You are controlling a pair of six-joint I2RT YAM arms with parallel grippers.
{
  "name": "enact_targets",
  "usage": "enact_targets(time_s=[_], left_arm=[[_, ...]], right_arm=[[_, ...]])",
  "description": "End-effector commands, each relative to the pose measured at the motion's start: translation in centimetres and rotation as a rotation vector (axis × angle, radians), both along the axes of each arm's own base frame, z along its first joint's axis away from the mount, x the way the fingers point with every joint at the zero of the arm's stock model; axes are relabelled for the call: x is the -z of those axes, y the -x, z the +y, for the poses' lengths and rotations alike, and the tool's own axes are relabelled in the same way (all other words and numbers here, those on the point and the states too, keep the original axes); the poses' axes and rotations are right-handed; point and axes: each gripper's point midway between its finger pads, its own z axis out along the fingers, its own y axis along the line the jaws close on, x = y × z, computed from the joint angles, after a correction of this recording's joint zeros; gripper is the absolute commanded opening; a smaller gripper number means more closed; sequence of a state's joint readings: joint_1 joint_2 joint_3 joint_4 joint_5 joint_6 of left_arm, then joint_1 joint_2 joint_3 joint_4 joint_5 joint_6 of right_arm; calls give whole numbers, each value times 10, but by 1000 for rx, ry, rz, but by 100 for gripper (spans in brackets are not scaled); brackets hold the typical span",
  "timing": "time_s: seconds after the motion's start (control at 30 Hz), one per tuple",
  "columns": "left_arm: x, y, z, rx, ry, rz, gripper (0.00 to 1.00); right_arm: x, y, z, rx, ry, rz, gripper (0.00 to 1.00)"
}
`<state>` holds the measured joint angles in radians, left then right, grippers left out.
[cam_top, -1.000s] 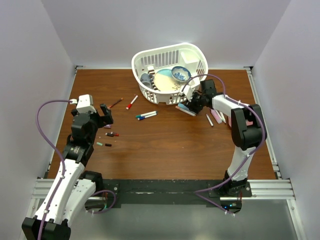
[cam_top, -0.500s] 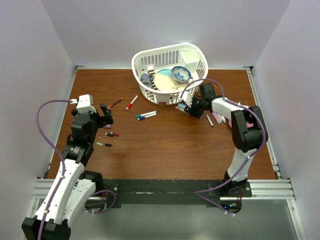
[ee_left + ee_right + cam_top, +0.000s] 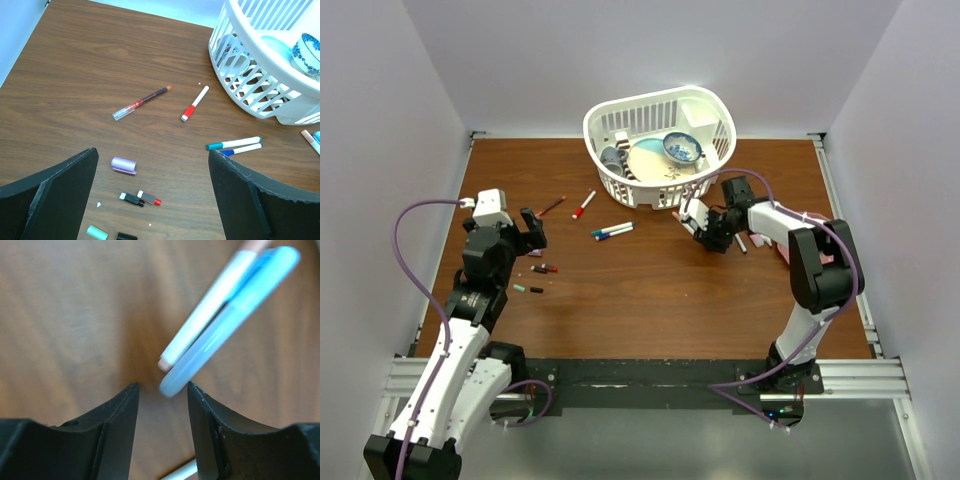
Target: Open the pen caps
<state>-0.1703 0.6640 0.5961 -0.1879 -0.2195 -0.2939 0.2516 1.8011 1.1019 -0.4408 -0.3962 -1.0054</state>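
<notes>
Tabletop (image 3: 650,300) first: brown wood, with the white basket (image 3: 642,192) of dishes up at twelve o'clock. At nine o'clock sits the left gripper (image 3: 152,152), its fingers spread wide over nothing. At two o'clock, just below the basket, is the right gripper (image 3: 161,387), fingers parted partway with bare wood between them and nothing clamped.

Right at its tips lie a pale blue piece (image 3: 235,300) and a white pen (image 3: 210,315) pressed alongside it. Both are too blurred to tell where a cap begins.

Centre table, a teal marker (image 3: 234,143) and a blue marker (image 3: 242,149) lie together, still capped. So does the red-capped marker (image 3: 195,103) at eleven.

Loose pen caps cluster under the left gripper: a lilac cap (image 3: 123,165), a teal cap (image 3: 97,232) and some red and black bits (image 3: 141,198).

The step looks like a pickup. The gap should be centred over one barrel only, clear of its neighbour. The grip belongs mid-barrel, leaving the cap end sticking out, so the left gripper can pull straight along the pen's axis.
</notes>
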Motion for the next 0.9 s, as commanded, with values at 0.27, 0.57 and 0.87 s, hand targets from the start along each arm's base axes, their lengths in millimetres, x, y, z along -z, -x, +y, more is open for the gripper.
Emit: enact_targets(time_s=[0.27, 0.57, 0.87], left_arm=[[-14, -4, 2, 0, -9, -51, 98], [-15, -4, 2, 1, -6, -54, 98], [-15, -3, 2, 1, -6, -56, 97]], right_arm=[[-49, -3, 7, 269, -124, -4, 51], [-43, -22, 8, 506, -178, 35, 54], [-30, -25, 17, 522, -175, 69, 52]])
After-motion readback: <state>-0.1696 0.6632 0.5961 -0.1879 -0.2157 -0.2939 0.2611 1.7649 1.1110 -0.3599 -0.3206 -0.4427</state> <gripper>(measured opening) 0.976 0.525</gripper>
